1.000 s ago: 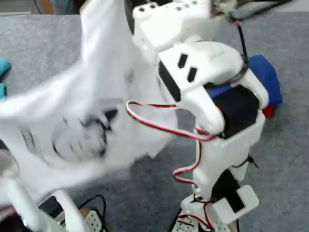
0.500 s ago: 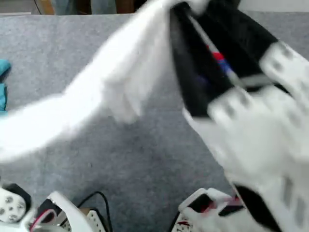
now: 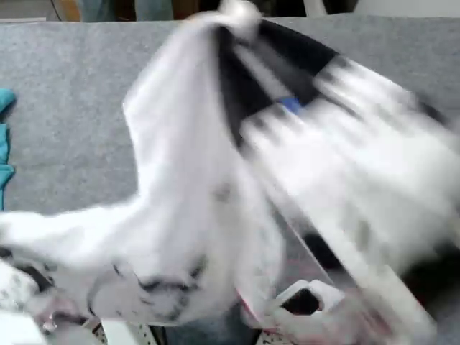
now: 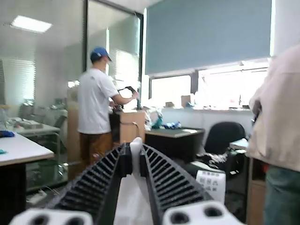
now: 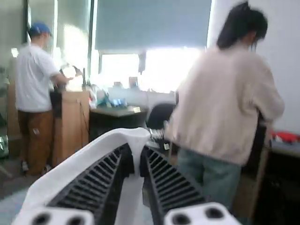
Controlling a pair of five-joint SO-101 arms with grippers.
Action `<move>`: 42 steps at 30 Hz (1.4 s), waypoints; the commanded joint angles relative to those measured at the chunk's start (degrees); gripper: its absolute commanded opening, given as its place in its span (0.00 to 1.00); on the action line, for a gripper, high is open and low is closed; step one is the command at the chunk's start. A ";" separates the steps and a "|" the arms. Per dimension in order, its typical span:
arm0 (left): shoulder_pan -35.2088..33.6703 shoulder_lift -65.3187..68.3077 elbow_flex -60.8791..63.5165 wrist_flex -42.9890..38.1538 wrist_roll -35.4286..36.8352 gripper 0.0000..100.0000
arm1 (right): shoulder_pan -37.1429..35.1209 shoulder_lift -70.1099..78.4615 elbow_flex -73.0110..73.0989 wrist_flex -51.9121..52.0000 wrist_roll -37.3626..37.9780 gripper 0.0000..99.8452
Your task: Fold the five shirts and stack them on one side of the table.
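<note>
Both pincers clenched on the white shirt [image 3: 180, 215]: left pincer [image 4: 136, 151] has a strip of its cloth nipped btwn the ribbed pads, right pincer [image 5: 136, 149] likewise, both pointing up into the room. Shirt hangs over the grey bench [image 3: 65, 108], stretched from far edge to near-left corner, print low down. Blurred arm [image 3: 374, 180] just beside it. Teal garment [image 3: 3, 136] at bench's left edge, well apart.

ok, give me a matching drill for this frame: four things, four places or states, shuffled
Things:
1 white shirt
2 teal shirt
3 table
4 left gripper

States:
A grey surface
B lying at the table's edge
C fingers shut on white cloth
D hanging loose above the table

Pairs: 1-D, 2-B, 3-A, 4-C
</note>
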 commanded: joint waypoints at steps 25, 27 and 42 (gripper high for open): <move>15.52 79.21 -4.00 -47.38 0.09 0.03 | 17.23 49.45 12.44 -47.56 0.70 0.01; 15.87 79.65 -3.30 -41.14 -0.09 0.03 | 17.23 49.63 11.12 -39.56 0.79 0.01; 12.97 78.77 10.51 -33.85 -7.38 0.03 | 11.43 48.75 11.03 -2.20 10.90 0.01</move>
